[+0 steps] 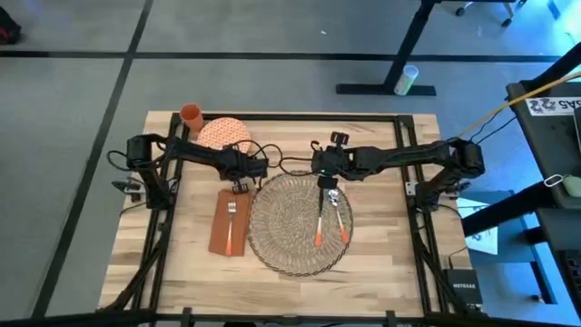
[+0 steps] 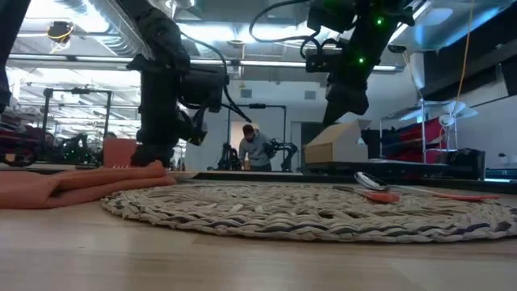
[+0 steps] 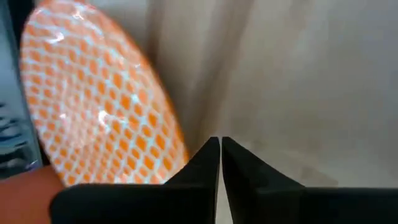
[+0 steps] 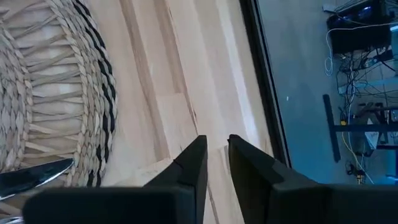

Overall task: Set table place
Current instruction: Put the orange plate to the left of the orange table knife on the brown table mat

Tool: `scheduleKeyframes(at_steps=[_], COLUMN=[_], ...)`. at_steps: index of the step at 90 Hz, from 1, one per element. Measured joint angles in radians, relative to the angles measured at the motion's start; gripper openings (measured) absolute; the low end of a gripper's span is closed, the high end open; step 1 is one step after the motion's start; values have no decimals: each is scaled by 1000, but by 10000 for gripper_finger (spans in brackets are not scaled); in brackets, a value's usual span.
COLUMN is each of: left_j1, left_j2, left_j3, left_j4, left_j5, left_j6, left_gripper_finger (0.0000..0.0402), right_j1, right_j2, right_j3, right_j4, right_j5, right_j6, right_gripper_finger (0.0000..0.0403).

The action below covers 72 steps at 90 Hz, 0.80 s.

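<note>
One woven straw place (image 1: 295, 221) lies flat on your table (image 1: 381, 245); left gripper (image 3: 220, 163) nearly shut, right gripper (image 4: 216, 163) slightly parted, both empty; its far rim is arm-hidden.

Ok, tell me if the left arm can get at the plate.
Probably yes: the left gripper hangs empty beside the plate, nothing between them; only the cup sits at its far edge.

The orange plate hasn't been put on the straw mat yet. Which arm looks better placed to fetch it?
Probably the left. Its tool, fingers nearly shut, is right beside the plate, which takes up the left part of its wrist view. The right tool sits over the mat, farther from the plate.
</note>
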Motion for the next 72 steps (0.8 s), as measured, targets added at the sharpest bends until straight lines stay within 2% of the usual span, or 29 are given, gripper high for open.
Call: scheduleKeyframes(at_steps=[11,44,72], left_j1=[-6,-22,41], left_j2=[0,-2,-3], left_j3=[0,2,3], left_j4=[0,-16,-12], left_j5=[-2,-1,6], left_j6=[-40,-134,-107], left_gripper_finger=[18,105,123], right_j1=[0,0,0], right_j2=[0,0,0], right_j3=[0,0,0], right_j4=[-4,-4,-4], right_j5=[0,0,-13], right_j6=[-7,-29,-29], right_gripper_finger=[53,53,53])
